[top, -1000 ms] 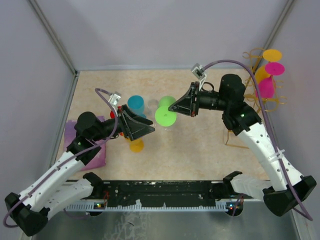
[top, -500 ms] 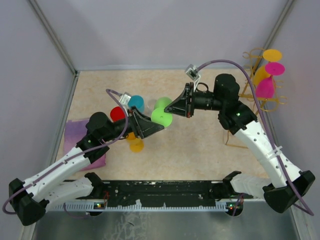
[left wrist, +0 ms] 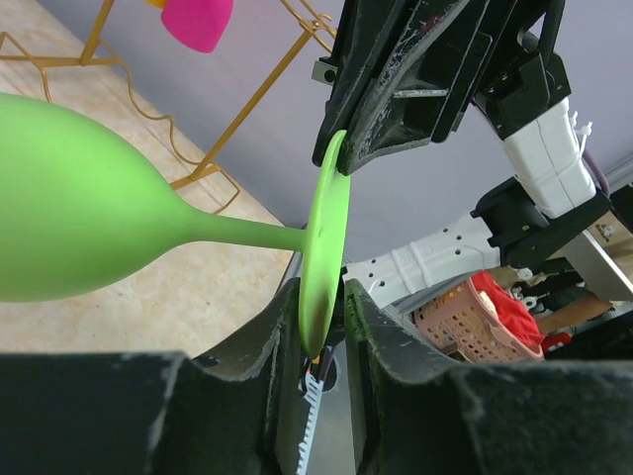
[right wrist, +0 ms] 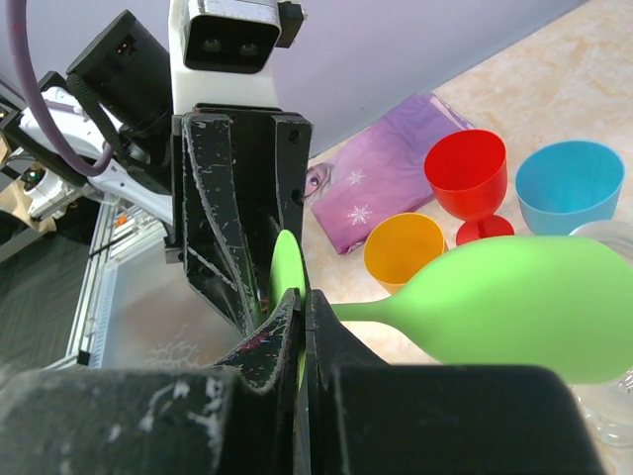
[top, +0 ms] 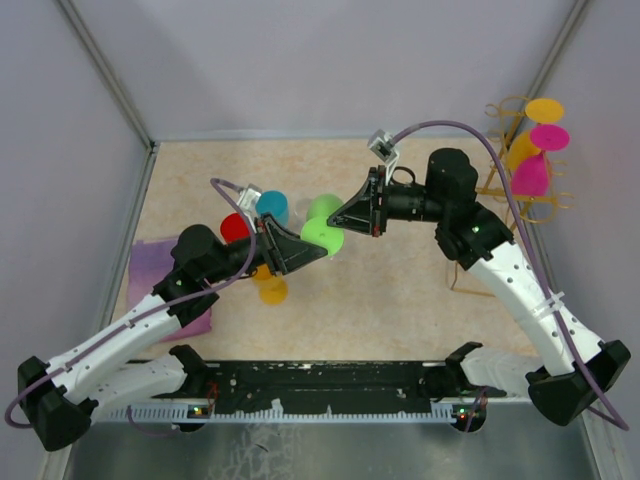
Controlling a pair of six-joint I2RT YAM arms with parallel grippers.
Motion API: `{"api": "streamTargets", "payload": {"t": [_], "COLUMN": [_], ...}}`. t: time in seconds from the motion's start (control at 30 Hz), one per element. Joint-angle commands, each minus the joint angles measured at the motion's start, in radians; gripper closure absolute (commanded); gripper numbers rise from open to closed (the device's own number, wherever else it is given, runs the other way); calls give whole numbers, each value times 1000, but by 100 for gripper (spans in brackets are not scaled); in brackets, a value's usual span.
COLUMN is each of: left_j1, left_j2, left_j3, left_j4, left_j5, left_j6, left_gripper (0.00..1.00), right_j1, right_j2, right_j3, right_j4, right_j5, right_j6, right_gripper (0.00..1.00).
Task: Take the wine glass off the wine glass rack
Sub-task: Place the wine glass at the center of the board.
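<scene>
Sandy, speckled table (top: 400,290) sits inside pale purple walls. At the back right stands the wine glass rack (left wrist: 237,134), made of thin gold wire, with a pink glass (top: 530,175) and a yellow glass (top: 545,108) hanging on it.

The green wine glass (top: 325,235) is already off the rack. It hangs upside down in the air over the middle of the table, well apart from the rack. The right gripper (right wrist: 302,297) is squeezed tight on the rim of the glass's flat round foot (left wrist: 324,228). The left gripper (left wrist: 321,297) has one finger on each side of that same foot. It is not pinching yet.

This looks like a pass from one arm to the other. Next, I think the left side needs a firm pinch before the right side lets go, or the glass could drop.

I see no words or brand names anywhere. The purple cloth (right wrist: 386,163) has little white snowflake shapes, but no letters.
</scene>
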Motion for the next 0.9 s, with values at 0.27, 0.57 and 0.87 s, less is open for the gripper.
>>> {"api": "streamTargets", "payload": {"t": [0.27,0.57,0.87], "left_j1": [-10,-10,-10], "left_j2": [-14,-19,-29], "left_j3": [-6,-16,-22], "left_j4": [39,57,63], "left_j5": [16,13,9], "left_j6": [29,29,32], "left_gripper": [80,91,100], "right_j1": [14,20,21], "right_j2": [-12,-19,-23], "right_j3": [51,48,49], "right_j4": [38,32,26], "right_j5": [5,8,14], "right_j6": [-20,-32,-37], "right_gripper": [100,100,100]}}
